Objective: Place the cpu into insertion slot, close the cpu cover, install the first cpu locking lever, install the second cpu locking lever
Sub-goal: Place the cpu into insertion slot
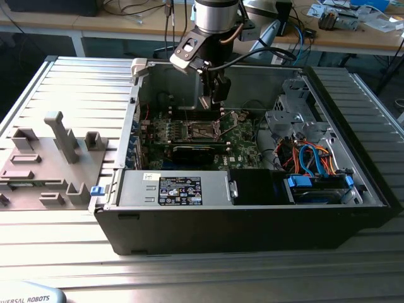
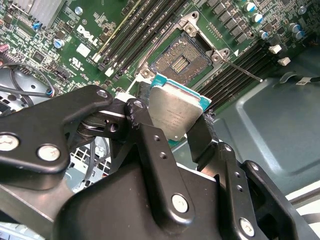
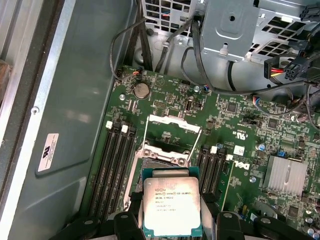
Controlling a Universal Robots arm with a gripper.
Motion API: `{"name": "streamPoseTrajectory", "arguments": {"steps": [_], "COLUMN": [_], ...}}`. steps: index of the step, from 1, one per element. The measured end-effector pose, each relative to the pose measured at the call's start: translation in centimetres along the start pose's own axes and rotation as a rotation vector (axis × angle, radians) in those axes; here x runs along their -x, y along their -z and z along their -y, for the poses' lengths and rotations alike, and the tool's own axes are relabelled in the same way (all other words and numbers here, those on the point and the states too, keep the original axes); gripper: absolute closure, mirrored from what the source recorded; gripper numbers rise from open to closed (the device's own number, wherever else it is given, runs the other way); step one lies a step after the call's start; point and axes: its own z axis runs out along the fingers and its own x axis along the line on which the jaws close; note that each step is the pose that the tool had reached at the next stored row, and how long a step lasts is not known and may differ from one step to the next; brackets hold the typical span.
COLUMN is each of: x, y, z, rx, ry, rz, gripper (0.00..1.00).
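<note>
Exterior view: your gripper [image 1: 211,95] hangs inside the computer case [image 1: 252,221], near the insertion slot [image 1: 203,130]. Second wrist view: it's clamped on the cpu [image 2: 176,112], held clear of the bare socket. That looks like step one, and seating it will need the chip square and level. First wrist view adds the cpu cover [image 3: 172,119], swung open beyond the slot.

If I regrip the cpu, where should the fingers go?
Two opposite thin edges of the cpu, pinched from either side, as the gripper has it. It is a flat square plate, so an edge grip leaves the underside free to sit flat in the slot.
</note>
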Motion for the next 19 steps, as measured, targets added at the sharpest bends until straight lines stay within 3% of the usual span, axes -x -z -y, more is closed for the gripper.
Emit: {"name": "streamPoseTrajectory", "arguments": {"steps": [19], "x": [0.00], "y": [-0.05], "z": [0.00], "rx": [-0.0006], "ry": [-0.049], "rz": [0.0057], "gripper": [0.46]}}
